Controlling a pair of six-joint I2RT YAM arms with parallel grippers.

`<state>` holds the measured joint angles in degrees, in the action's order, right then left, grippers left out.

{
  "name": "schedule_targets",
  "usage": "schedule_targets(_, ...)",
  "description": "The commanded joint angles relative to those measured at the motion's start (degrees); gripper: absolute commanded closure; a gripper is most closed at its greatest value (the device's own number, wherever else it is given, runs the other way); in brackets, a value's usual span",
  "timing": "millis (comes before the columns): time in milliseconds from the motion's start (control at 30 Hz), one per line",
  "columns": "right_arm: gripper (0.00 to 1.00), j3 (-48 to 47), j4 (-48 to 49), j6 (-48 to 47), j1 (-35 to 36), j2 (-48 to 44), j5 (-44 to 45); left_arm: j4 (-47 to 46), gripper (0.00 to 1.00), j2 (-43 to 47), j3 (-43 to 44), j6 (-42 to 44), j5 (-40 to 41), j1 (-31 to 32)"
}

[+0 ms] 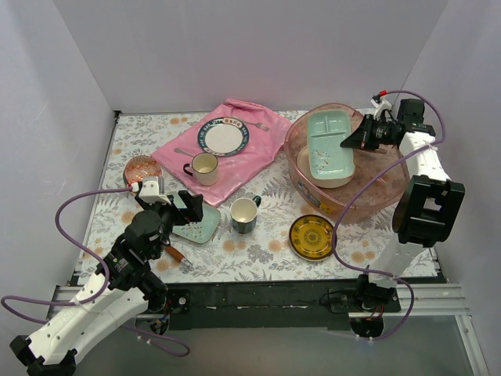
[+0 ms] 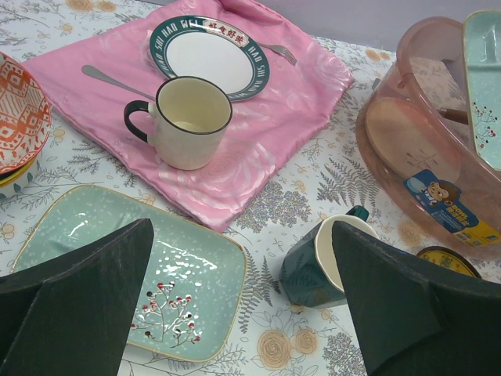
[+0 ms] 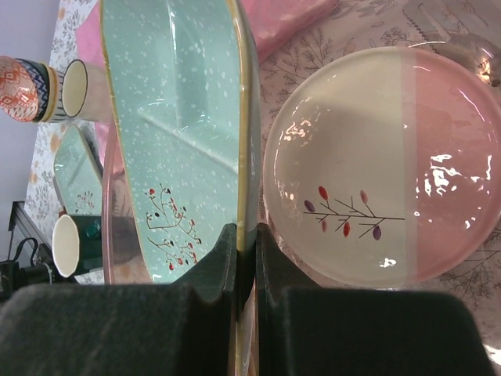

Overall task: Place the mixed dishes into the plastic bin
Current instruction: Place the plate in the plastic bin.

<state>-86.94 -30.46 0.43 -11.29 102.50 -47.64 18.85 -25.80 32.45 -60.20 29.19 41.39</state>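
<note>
**Green tray pinched in the bin, letting go comes next**

White walls close in a table (image 1: 266, 254) under a fern-print cover, and we find the plastic bin (image 1: 395, 188) at its far right. The right gripper (image 3: 244, 235) is clenched on the right-hand rim of the pale green divided tray (image 3: 172, 117). Seen from above, the tray's long axis runs far to near, crosswise to the arm's reach. The tray looks tilted, not flat, and sits within the bin's walls. Its near end overlaps the pink-and-cream plate (image 3: 376, 157) lying on the bin's floor, though we cannot tell whether the two touch. We judge the coming move to be a lowering and release, and nothing stands between tray and plate.

At the near left, the left gripper (image 2: 242, 227) hangs with jaws spread wide and nothing between them. It is above the second pale green tray (image 2: 117, 235), whose long axis runs left to right. The dark mug (image 2: 317, 266) stands just right of that tray. The left arm is plainly nearer to both.

The yellow dark-rimmed plate (image 1: 311, 236) lies just near of the bin. Farther off, a pink cloth (image 1: 254, 157) carries a cream mug (image 1: 203, 167) and a green-rimmed plate (image 1: 223, 137). An orange patterned bowl (image 1: 142, 168) sits at the left.
</note>
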Motion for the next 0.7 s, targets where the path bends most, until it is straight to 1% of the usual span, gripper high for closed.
schedule_targets(0, 0.99, -3.9, 1.5, -0.2, -0.3, -0.4, -3.9, -0.3, 0.02, -0.2, 0.8, 1.0, 0.4, -0.2)
schedule_targets(500, 0.99, -5.1, 1.1, -0.3, -0.2, 2.9, -2.9, -0.2, 0.02, -0.4, 0.8, 1.0, 0.6, -0.2)
schedule_targets(533, 0.99, -5.2, 1.2, -1.8, -0.2, 3.3, -3.2, -0.3, 0.02, -0.5, 0.8, 1.0, 0.6, -0.2)
schedule_targets(667, 0.99, -5.9, 1.2, -1.8, 0.0, 4.4, -2.7, -0.2, 0.02, -0.6, 0.8, 1.0, 0.6, -0.2)
